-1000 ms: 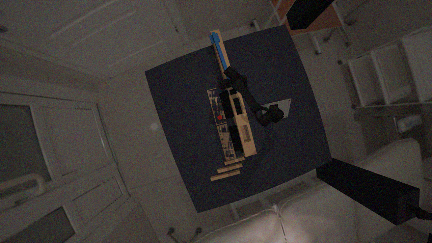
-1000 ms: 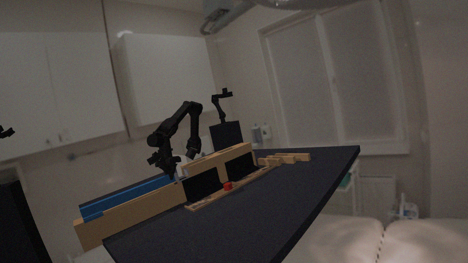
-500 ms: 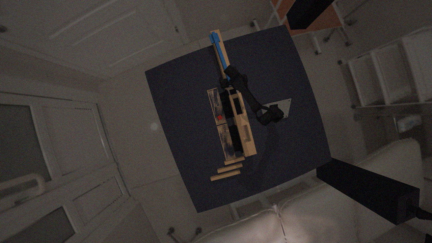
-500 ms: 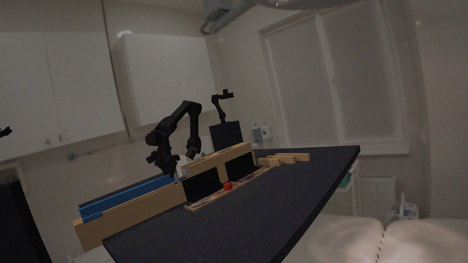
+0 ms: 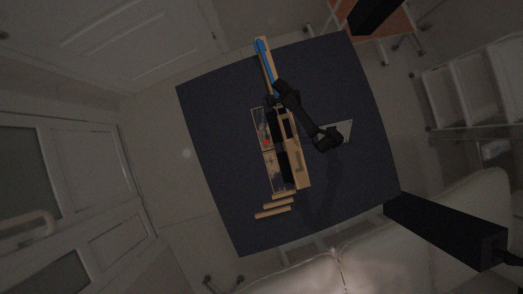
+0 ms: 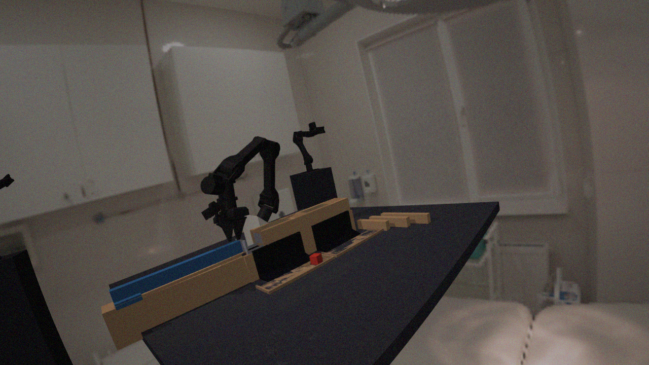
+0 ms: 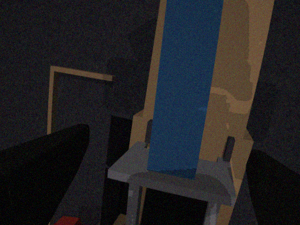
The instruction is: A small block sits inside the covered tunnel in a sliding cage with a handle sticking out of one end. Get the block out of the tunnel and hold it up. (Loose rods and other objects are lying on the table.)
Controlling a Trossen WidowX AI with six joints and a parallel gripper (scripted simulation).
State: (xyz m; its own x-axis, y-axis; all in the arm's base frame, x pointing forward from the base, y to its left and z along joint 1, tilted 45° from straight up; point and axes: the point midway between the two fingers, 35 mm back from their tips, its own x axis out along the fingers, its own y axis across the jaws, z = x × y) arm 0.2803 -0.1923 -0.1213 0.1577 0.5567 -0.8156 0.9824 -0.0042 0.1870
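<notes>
Block (image 5: 266, 142) (image 6: 315, 258) (image 7: 67, 220), red, 1, in the shallow tray (image 5: 262, 150) (image 6: 269, 289) (image 7: 52, 100) beside the wooden housing (image 5: 300, 164) (image 6: 302, 212), outside the tunnel; my gripper (image 5: 276, 100) (image 6: 235, 238) (image 7: 169, 137), 1, jaws released and apart, above the end of the blue bar (image 5: 269, 69) (image 6: 177, 272) (image 7: 187, 78); wooden rods (image 5: 272, 212) (image 6: 405, 217), 3, lying beyond the housing's far end.

The wrist view crops the red block (image 7: 67, 220).

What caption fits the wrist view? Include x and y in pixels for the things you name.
Wrist view: open gripper fingers on either side of a blue bar (image 7: 187, 87), a grey bracket (image 7: 175, 184) at its near end.
</notes>
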